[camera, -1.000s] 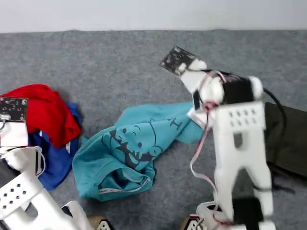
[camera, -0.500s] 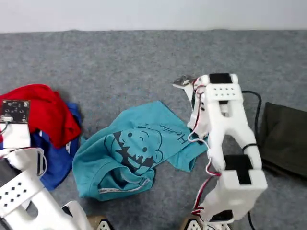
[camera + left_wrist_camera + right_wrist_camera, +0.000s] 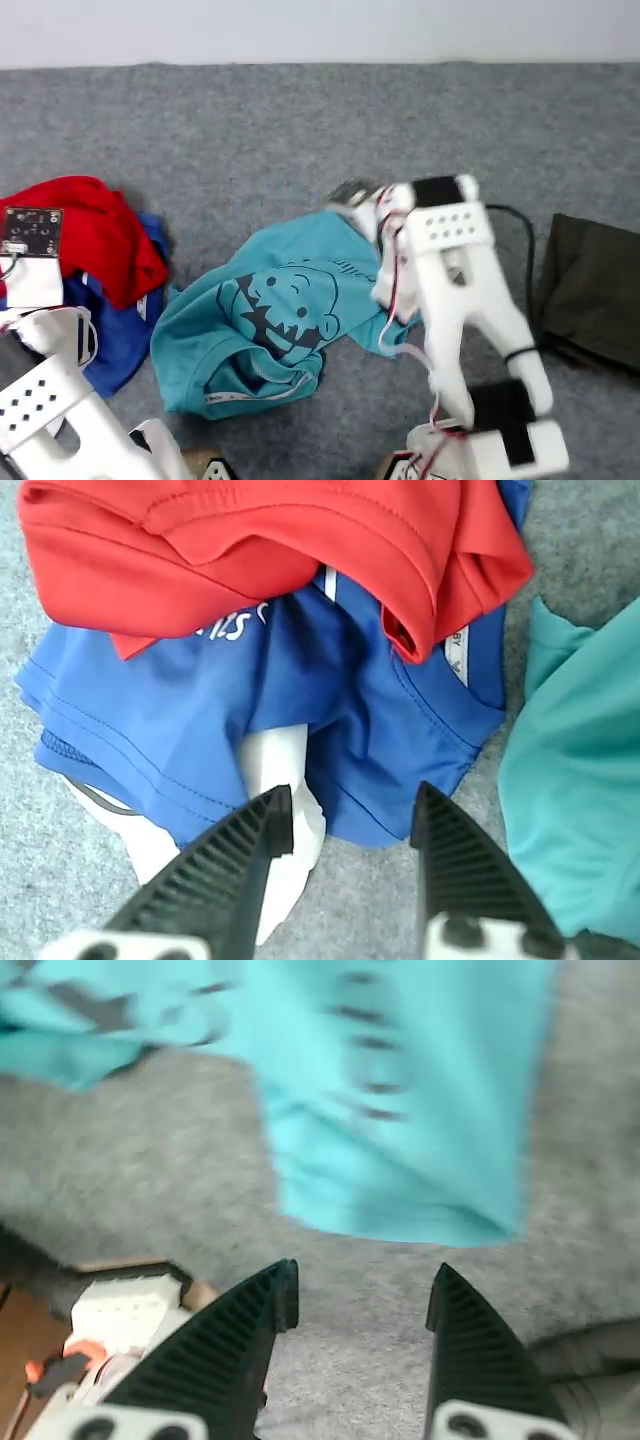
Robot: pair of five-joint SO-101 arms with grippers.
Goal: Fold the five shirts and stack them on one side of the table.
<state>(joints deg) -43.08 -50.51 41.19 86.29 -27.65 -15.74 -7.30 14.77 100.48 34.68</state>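
Just ahead of right gripper [image 3: 365,1280] jaws: teal shirt [image 3: 400,1110] hem. Jaws wide apart, holding nothing. Left gripper [image 3: 352,805] likewise spread, empty, blue shirt [image 3: 200,700] beneath gap. Risk, we judge: pinch takes single layer, fabric bunches instead of folding. Versus 1 s ago: right gripper let go of shirt's raised right end, opened and came lower; hem shifted.

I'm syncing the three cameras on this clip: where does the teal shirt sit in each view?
High view: the teal shirt lies crumpled mid-table, between the blue shirt and the dark shirt.
Left wrist view: the teal shirt lies beside the blue shirt, off to one side of the left gripper.
Right wrist view: the teal shirt lies just beyond the right gripper.
Shared landmark: the grey table cover.
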